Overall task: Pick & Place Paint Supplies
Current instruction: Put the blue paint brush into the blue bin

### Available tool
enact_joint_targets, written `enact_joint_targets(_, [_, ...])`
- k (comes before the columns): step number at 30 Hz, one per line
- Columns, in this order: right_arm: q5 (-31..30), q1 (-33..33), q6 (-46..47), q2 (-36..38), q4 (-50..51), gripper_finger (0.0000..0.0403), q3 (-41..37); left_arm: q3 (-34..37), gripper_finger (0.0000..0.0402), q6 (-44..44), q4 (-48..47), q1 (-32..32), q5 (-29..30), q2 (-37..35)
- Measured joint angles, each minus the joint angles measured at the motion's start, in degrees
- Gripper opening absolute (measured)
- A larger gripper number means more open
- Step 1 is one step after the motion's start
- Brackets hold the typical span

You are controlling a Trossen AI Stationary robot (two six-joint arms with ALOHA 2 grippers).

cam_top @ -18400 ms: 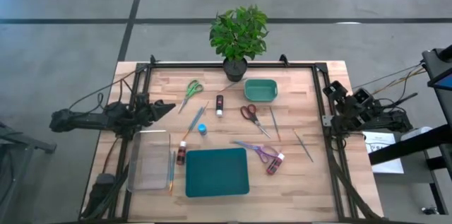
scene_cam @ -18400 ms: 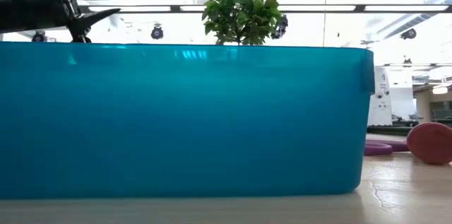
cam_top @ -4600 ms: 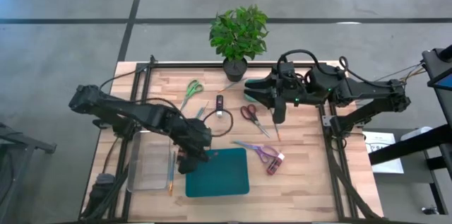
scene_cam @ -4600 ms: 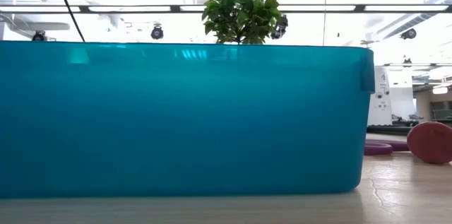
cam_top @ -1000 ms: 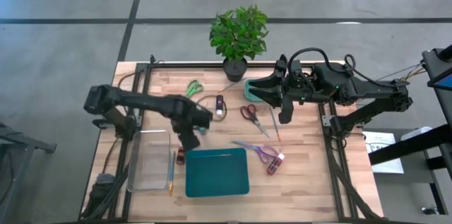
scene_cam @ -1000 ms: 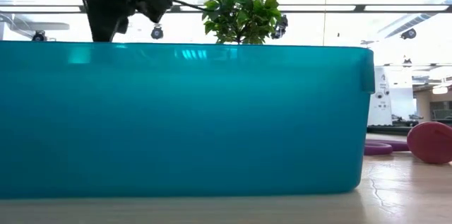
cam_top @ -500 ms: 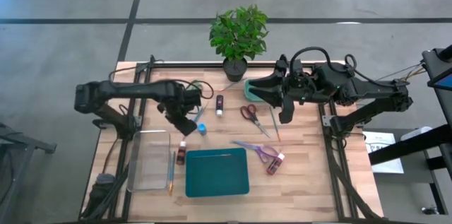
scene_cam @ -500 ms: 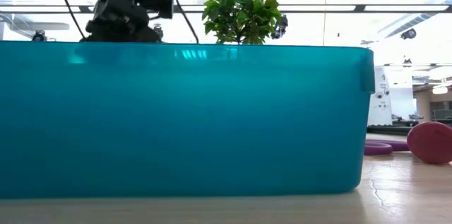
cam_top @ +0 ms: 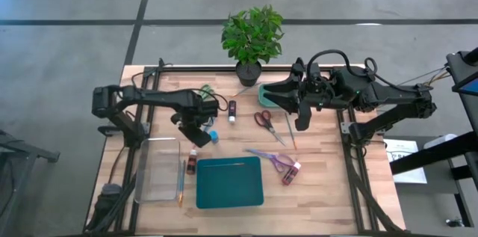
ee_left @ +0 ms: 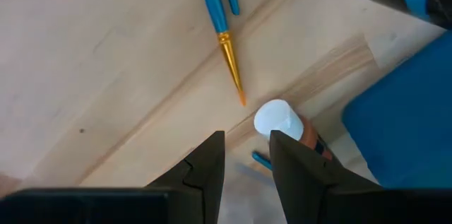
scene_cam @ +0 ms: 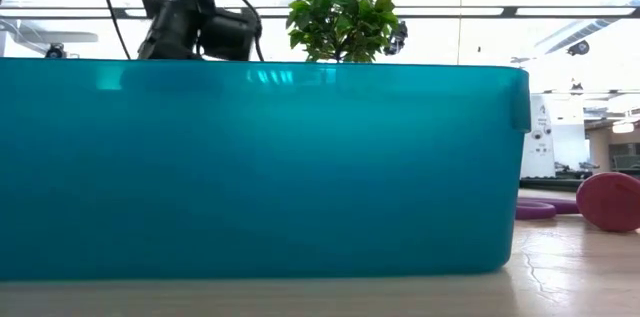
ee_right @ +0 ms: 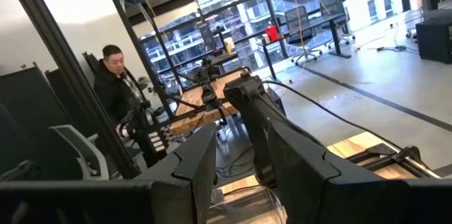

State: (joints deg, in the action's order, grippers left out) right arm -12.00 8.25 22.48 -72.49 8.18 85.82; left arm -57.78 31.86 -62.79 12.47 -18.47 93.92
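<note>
Left gripper (cam_top: 196,135) swings back from teal bin (cam_top: 229,182) toward tabletop's left middle — fingers (ee_left: 206,167) slightly parted, empty, above dark red paint bottle (ee_left: 284,123), beside blue-handled brush (ee_left: 219,22). One brush (cam_top: 233,164) already in bin, so next pick looks due. Right gripper (cam_top: 299,123) waits raised near far right edge — narrow gap, nothing held. Clear bin (cam_top: 156,170) crowds left edge; bare wood near front right corner

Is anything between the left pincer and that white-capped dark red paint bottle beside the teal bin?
Nothing visible. The left pincer hovers over bare wood, its fingers apart and empty; the white-capped dark red paint bottle lies just ahead. A blue-handled brush lies farther off, aside.
</note>
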Motion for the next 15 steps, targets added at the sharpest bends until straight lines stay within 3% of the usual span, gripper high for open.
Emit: enact_joint_targets(15, [-0.01,0.0,-0.02,0.0,0.09,0.0128,-0.01,0.0,0.0122,-3.97,2.48,2.16,-0.25,4.31])
